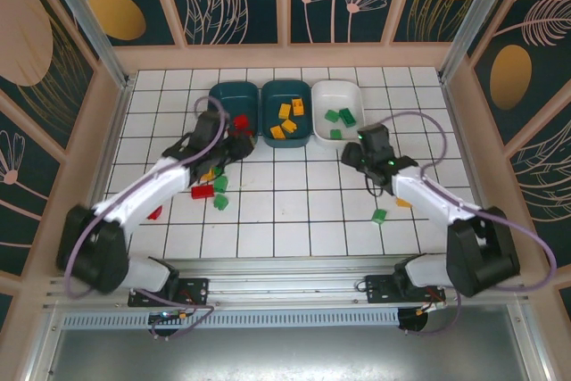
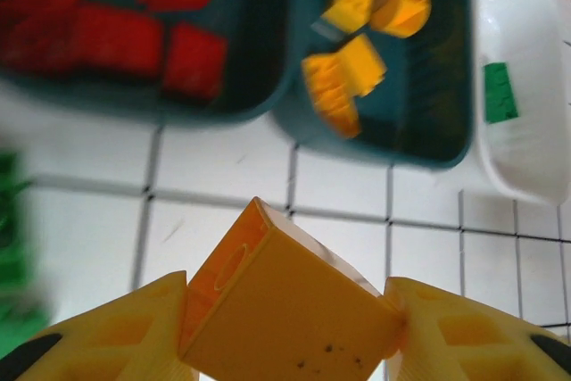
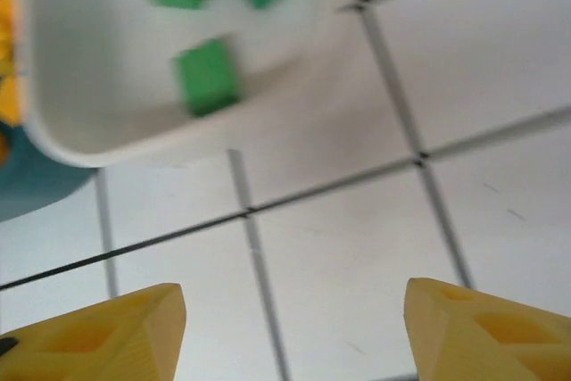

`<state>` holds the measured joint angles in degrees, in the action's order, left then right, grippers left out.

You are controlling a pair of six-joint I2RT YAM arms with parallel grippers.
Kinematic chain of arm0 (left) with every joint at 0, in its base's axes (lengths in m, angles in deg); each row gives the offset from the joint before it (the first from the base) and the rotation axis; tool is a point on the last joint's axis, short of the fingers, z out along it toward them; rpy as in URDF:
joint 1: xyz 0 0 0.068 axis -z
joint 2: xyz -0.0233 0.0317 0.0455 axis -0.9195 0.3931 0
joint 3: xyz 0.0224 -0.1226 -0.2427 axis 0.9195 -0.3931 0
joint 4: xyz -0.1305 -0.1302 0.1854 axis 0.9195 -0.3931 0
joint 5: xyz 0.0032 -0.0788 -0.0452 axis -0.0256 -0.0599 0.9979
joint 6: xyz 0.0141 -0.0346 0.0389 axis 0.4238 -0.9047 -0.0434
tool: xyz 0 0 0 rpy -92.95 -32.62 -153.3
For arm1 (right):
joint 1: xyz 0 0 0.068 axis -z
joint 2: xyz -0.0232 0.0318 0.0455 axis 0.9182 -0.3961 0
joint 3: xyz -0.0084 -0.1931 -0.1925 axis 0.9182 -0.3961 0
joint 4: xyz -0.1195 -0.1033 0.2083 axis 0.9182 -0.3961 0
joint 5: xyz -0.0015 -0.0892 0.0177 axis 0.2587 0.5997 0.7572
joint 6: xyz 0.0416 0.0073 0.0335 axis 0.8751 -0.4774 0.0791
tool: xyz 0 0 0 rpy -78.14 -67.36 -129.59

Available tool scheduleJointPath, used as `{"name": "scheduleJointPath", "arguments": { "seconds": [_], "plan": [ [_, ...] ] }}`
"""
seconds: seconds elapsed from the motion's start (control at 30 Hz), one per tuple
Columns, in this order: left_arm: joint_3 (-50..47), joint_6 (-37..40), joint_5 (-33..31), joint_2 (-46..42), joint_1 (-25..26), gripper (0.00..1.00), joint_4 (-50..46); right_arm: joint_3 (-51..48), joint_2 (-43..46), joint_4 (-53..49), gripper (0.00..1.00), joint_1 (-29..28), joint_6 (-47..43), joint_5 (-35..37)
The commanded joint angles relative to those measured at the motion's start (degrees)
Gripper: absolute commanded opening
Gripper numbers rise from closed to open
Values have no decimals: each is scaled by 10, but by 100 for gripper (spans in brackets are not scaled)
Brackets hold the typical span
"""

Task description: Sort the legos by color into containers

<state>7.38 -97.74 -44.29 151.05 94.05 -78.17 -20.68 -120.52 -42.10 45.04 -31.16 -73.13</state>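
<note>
Left pincer clamps a yellow lego; we advise centring over the middle container before release. Right pincer gapes.

Bare tile floor between right pincer and white tray

The surface is white tile with dark grid lines. One dark teal tray holds red bricks, the other teal tray yellow-orange bricks, the white tray green bricks. The fingers are yellow.
</note>
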Motion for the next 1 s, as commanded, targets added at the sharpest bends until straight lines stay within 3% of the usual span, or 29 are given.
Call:
{"name": "scheduleJointPath", "arguments": {
  "seconds": [0.0,0.1,0.23,0.53,0.6,0.77,0.97],
  "plan": [
    [98,30,19,88,13,27,63,-63,76,-51,69,21,80,29],
    [182,20,29,191,20,28,83,-102,118,-58,72,29,92,46],
    [311,33,42,316,29,31,42,-112,124,-81,73,53,92,32],
    [360,23,44,377,32,72,76,-109,183,-142,82,73,166,27],
    [391,32,40,387,31,74,43,-100,170,-159,82,75,172,8],
    [367,44,48,341,31,80,51,-96,118,-203,81,74,190,-60],
    [152,26,40,147,31,84,144,-77,99,-255,75,74,182,-61]
  ]
}}
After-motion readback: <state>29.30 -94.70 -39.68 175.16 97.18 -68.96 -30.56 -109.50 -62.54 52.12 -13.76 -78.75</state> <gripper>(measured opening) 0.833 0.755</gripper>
